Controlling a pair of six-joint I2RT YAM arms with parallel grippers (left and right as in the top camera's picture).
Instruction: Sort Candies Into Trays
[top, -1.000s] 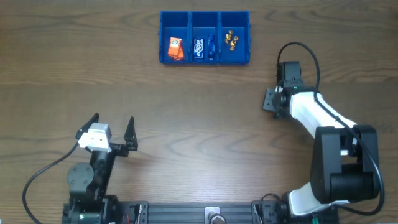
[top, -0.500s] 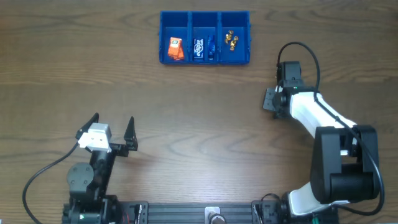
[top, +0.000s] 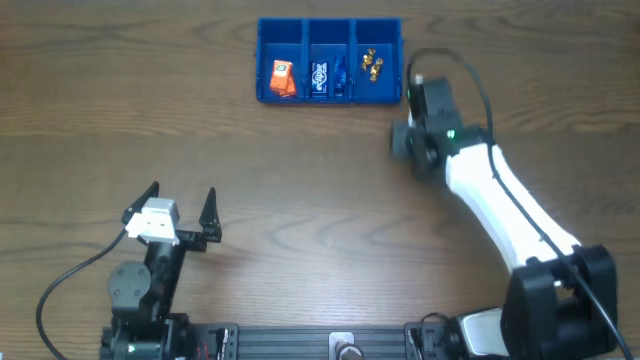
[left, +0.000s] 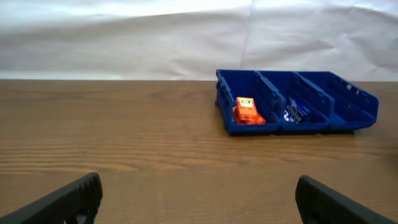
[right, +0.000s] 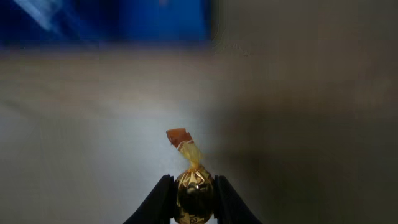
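On the wood-grain desk (top: 300, 200), the right hand (right: 191, 185) pinches a gold-wrapped candy (right: 194, 194), twist up, beside the blue tray (top: 330, 22) at the frame's upper middle, likely bound for the matching gold candies (top: 372, 64) in its right compartment (top: 380, 89), while the left hand (top: 182, 190) sits spread at lower left.

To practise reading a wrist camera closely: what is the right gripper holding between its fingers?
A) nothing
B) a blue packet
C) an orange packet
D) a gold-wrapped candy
D: in the right wrist view the right gripper is shut on a gold-wrapped candy, whose twisted wrapper end pokes out past the fingertips.
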